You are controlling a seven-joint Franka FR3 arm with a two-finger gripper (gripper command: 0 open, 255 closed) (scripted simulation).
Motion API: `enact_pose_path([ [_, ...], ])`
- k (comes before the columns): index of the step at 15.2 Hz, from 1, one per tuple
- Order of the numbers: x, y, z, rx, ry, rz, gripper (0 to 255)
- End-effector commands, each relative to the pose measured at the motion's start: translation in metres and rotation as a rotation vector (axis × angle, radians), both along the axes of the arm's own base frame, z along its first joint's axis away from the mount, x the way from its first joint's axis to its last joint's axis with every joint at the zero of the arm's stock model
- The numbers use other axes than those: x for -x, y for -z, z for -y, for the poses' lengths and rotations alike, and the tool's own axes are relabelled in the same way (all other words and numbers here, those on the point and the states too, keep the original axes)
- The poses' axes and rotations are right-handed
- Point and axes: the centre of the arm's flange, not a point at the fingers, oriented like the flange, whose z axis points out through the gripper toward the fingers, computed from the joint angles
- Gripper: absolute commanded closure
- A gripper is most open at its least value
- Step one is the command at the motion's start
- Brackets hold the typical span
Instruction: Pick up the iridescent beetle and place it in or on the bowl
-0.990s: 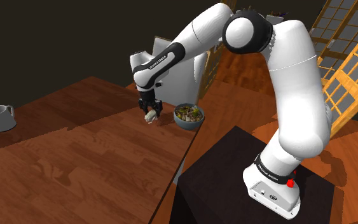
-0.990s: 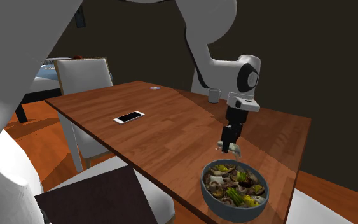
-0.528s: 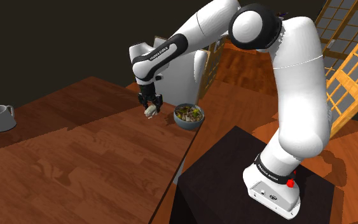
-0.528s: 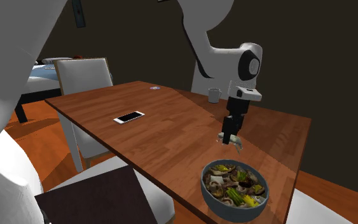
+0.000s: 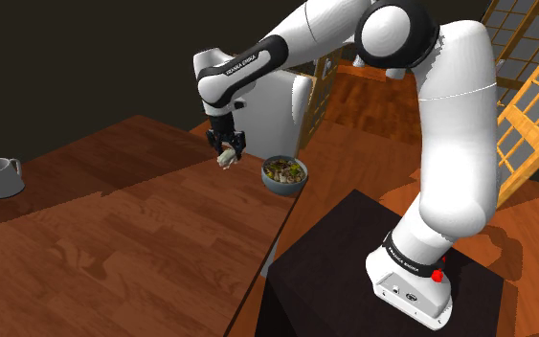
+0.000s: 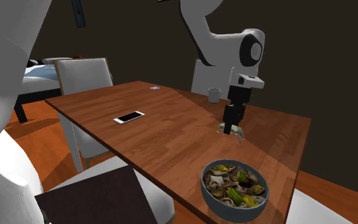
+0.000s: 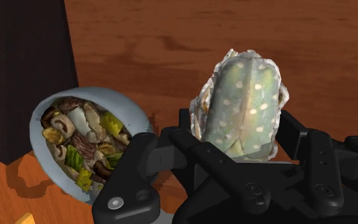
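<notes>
Wooden table (image 6: 158, 137), hand (image 6: 229, 126) tight around spotted beetle (image 7: 246, 108) aloft, bowl (image 6: 231, 213) at its edge.

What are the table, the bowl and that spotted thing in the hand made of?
The table: wood, reddish-brown with clear grain and a soft sheen. The bowl: smooth blue-grey wall, perhaps glazed ceramic; the look leaves it open. The beetle: pale green shell with light spots and a ragged whitish edge; material unclear.
</notes>
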Motion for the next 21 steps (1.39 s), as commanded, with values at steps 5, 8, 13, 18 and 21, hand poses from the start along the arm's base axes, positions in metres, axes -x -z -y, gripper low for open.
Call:
enact_pose_path([
  [5,0.000,-0.032,0.001,0.000,0.000,0.000,255],
  [8,0.000,-0.048,0.001,0.000,0.000,0.000,255],
  [13,0.027,-0.058,0.029,0.000,0.000,0.000,255],
  [18,0.072,-0.060,0.077,0.000,0.000,0.000,255],
  [21,0.099,-0.062,0.106,0.000,0.000,0.000,255],
])
